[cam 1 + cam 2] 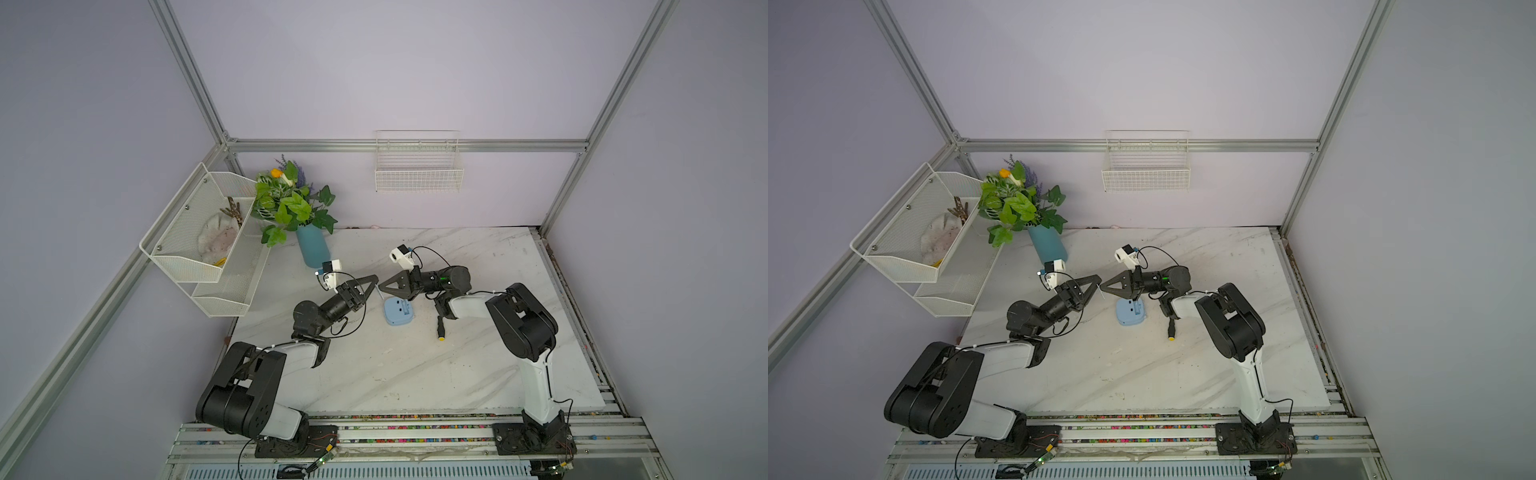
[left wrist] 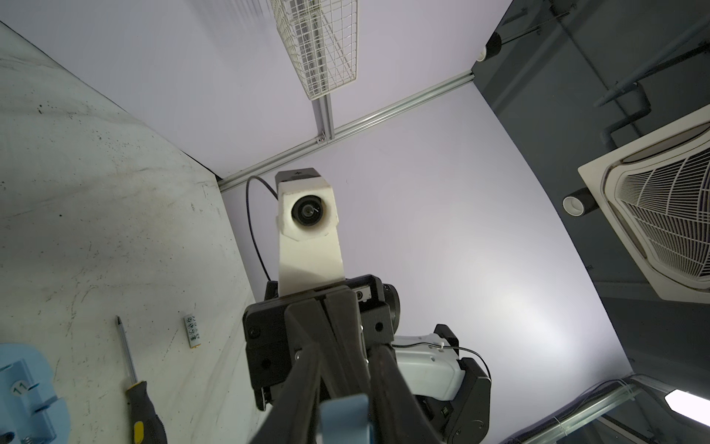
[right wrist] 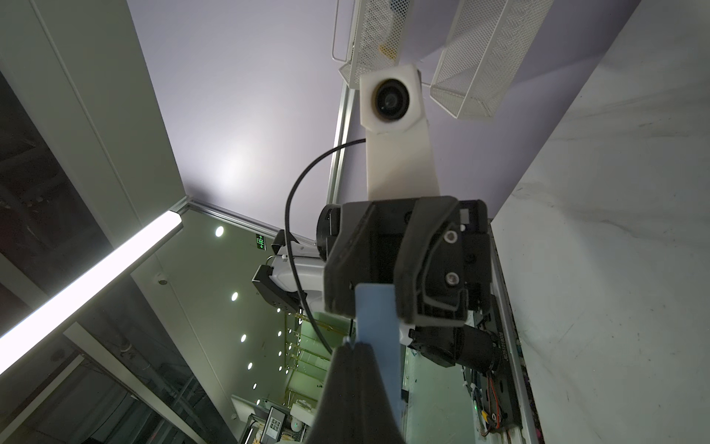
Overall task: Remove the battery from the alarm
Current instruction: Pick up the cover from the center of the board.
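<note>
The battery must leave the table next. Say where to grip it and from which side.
Grip the battery across the middle of its barrel, coming straight down from above. It lies flat on its side on the table, apart from the screwdriver, so both long sides look free for the jaws.

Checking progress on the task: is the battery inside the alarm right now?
No, in the left wrist view the battery lies on the table near the screwdriver, apart from the alarm.
</note>
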Robot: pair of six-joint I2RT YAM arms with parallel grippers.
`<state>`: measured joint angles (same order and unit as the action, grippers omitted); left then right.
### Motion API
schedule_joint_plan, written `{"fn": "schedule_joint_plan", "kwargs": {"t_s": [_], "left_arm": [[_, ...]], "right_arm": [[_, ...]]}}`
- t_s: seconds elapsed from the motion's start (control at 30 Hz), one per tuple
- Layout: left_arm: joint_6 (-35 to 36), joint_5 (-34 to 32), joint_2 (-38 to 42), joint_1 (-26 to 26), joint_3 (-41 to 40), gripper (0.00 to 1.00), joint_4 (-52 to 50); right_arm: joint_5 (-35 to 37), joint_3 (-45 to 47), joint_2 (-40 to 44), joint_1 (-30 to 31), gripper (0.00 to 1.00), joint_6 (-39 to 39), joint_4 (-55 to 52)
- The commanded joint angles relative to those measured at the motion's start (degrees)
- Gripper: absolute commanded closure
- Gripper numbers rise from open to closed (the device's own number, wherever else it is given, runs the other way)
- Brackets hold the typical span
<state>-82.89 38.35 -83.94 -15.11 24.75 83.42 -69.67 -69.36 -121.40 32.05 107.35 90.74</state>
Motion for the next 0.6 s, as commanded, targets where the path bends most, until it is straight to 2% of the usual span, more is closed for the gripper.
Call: {"fn": "schedule_joint_plan", "kwargs": {"t_s": [0.0,0.23,0.57], "left_arm": [[0.74,0.85,-0.26,-0.33,-1.46,0.75,2.53],[1.06,0.98,0.01,-0.27,-1.39,0.83,2.47],[1.57,2.15,-1.54,-0.29,-0.88,0.87,2.53]], "right_arm": [[0.63,-0.70,-0.68,0.26,1.00,-0.12,3.77],[0.95,0.31,-0.09,-0.27,1.00,-0.12,3.74],[0.61,4.62,5.51,-5.31,0.83,-0.86,3.30]]}}
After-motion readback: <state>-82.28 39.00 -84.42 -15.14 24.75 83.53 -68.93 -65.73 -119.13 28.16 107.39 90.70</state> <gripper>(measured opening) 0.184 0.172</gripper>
